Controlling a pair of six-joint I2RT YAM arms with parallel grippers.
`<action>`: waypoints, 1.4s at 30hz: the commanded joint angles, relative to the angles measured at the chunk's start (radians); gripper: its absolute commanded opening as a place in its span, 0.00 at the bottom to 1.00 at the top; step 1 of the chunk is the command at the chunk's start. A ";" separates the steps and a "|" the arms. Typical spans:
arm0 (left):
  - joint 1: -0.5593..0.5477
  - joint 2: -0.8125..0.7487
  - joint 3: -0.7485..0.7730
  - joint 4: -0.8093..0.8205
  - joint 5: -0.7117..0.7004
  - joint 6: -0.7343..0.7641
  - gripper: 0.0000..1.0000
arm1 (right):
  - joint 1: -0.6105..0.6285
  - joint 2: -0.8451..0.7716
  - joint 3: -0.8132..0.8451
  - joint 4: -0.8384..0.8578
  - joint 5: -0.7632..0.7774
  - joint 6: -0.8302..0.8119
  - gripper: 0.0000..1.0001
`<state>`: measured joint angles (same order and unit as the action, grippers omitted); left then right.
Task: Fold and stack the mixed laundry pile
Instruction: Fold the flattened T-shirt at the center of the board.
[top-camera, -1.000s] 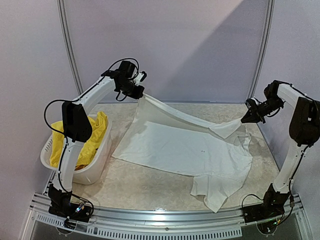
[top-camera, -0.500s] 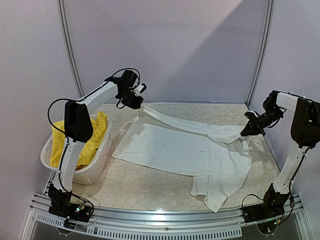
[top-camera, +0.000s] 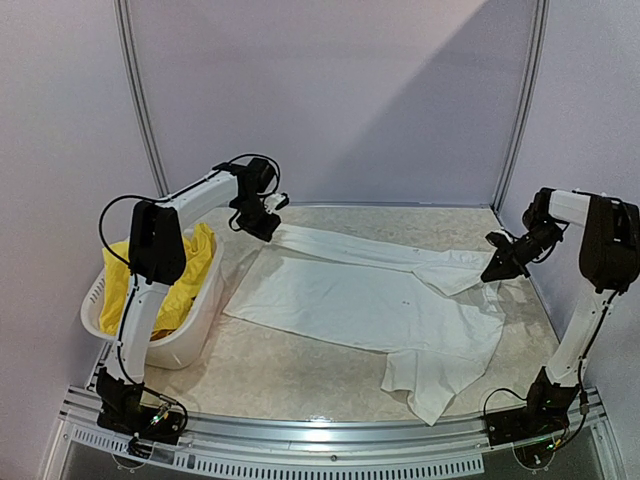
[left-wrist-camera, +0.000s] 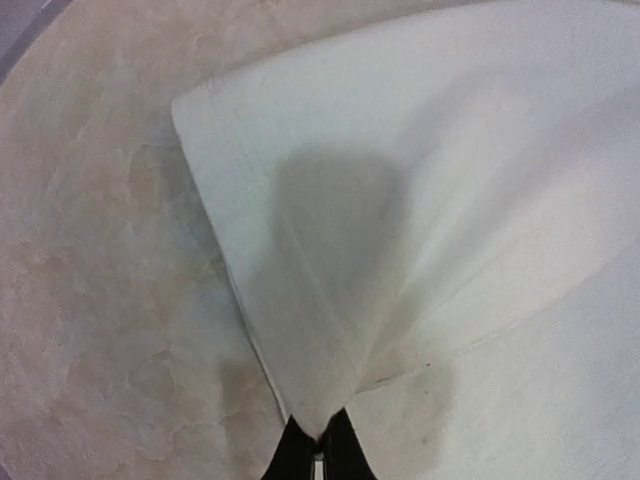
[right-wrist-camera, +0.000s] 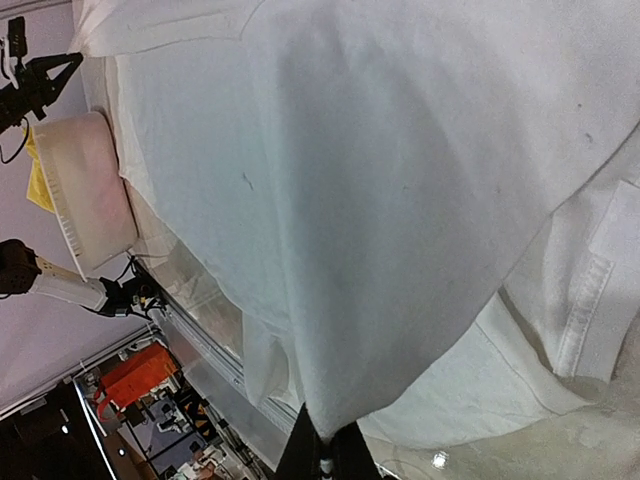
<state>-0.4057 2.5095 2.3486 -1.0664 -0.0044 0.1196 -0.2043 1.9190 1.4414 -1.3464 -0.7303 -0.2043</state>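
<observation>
One white T-shirt (top-camera: 370, 305), flat, far edge folded

The T-shirt (top-camera: 370, 305) lies spread across the middle of the table (top-camera: 290, 375), its far edge folded forward onto itself; the left gripper (top-camera: 272, 232) pinches that fold's near-left corner, the right gripper (top-camera: 490, 277) its right end; the basket (top-camera: 195, 320) stands left of the T-shirt, with the shorts (top-camera: 185, 275) in it.

Basket (top-camera: 196, 318) blocks left; T-shirt (top-camera: 370, 300) spans centre; front tabletop (top-camera: 300, 378) open.
</observation>
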 joint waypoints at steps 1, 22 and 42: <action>0.006 -0.033 -0.014 -0.042 -0.114 0.050 0.00 | -0.005 0.051 -0.007 -0.056 0.025 -0.042 0.00; -0.022 -0.058 -0.128 -0.126 -0.209 0.079 0.00 | 0.049 0.087 0.021 -0.133 0.120 -0.172 0.06; -0.099 -0.258 -0.206 -0.093 -0.196 -0.063 0.49 | 0.015 0.102 0.216 0.001 0.335 -0.164 0.34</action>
<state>-0.4561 2.3276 2.2162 -1.1645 -0.2810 0.1127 -0.1905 2.0209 1.7107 -1.3426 -0.4534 -0.4252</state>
